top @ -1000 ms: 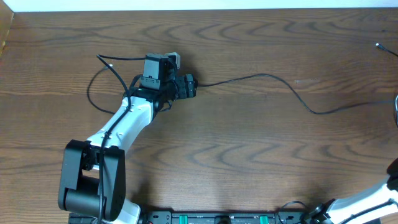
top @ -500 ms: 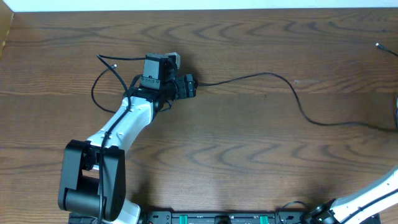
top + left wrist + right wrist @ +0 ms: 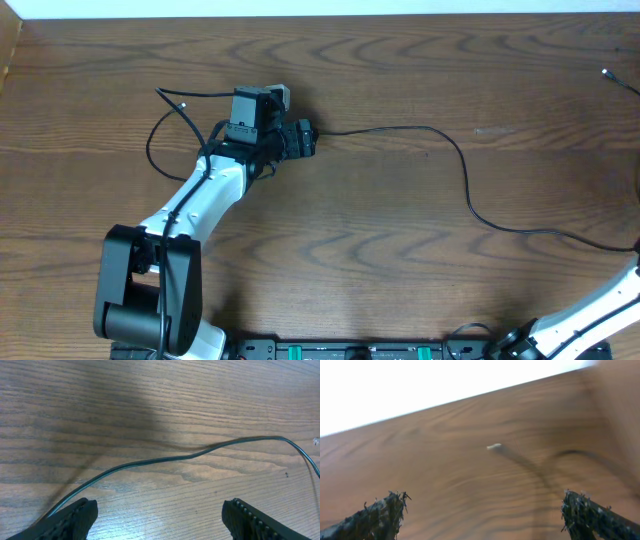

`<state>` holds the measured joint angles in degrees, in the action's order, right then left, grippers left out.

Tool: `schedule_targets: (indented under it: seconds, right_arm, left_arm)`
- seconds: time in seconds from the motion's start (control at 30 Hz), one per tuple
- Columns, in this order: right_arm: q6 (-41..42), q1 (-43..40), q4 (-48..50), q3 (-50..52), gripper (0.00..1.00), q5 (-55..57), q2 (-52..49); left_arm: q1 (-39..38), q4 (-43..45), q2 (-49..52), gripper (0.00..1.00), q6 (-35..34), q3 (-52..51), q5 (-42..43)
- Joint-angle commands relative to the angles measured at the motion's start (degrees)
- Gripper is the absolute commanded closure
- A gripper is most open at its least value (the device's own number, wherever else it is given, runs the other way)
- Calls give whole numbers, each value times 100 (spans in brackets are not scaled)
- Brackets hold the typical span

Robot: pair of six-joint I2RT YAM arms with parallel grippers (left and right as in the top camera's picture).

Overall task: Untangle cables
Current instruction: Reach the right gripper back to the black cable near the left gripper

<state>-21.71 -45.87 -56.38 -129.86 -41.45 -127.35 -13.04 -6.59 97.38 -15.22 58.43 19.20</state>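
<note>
The left gripper (image 3: 300,138) sits low over the table (image 3: 350,260), left of centre, jaws spread wide, nothing pinched. In the left wrist view its fingertips (image 3: 70,516) are far apart, w/ the black cable (image 3: 165,460) lying flat on the wood btwn them and running off past the left-hand finger. My guess: it's placed to go down and straddle the cord for a pinch.

From above, the black cable (image 3: 380,129) leaves the gripper's nose, runs right, dips in one slack curve and exits at the right edge, low down. There are no crossings on that stretch, so I'd call that part sorted.

On the other side of the left arm (image 3: 215,190) a loop (image 3: 150,150) curls round, w/ a small plug end (image 3: 180,103) at the far side. Whether it's the same cord I can't tell, since the join is hidden under the wrist. That loop looks like the bit left to deal with.

The right arm (image 3: 600,310) only pokes in at the near right corner, its tool out of the overhead shot. The right wrist view is blurred, but the right gripper (image 3: 487,517) shows both fingers well apart, holding nothing. It's aimed at a white plug (image 3: 494,446) w/ a dark cord trailing off right. That's prob. the cable tip (image 3: 606,72) at the far right, and the wide spread suits a reach for it.
</note>
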Motion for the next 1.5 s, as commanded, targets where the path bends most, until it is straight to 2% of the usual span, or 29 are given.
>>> schedule_targets:
  seconds: [0.0,0.1,0.27,0.47,0.57,1.07,1.47]
  right_arm:
    - [-1320,573,-581,-37,1,-837,22]
    - [-1779,1093,-1091,11,1,-817,20]
    - [-1755,1919,-1161,444,1,-372,20]
    - [-1762,2922,-903,1738,1,896,13]
    - [-1759,3235,-684,2256,1,955,13]
    - [-1735,3488,-566,3847,1,651,13]
    - [-1731,3821,-138,4422,1,79,13]
  left_arm:
    - [0,-7,-122,16,9,83,26]
    - [0,-4,-122,16,9,83,26]
    - [0,-7,-122,16,9,83,26]
    - [0,-7,-122,16,9,83,26]
    - [0,-7,-122,15,9,83,26]
    - [0,-4,-122,16,9,83,26]
    - [0,-4,-122,15,9,83,26]
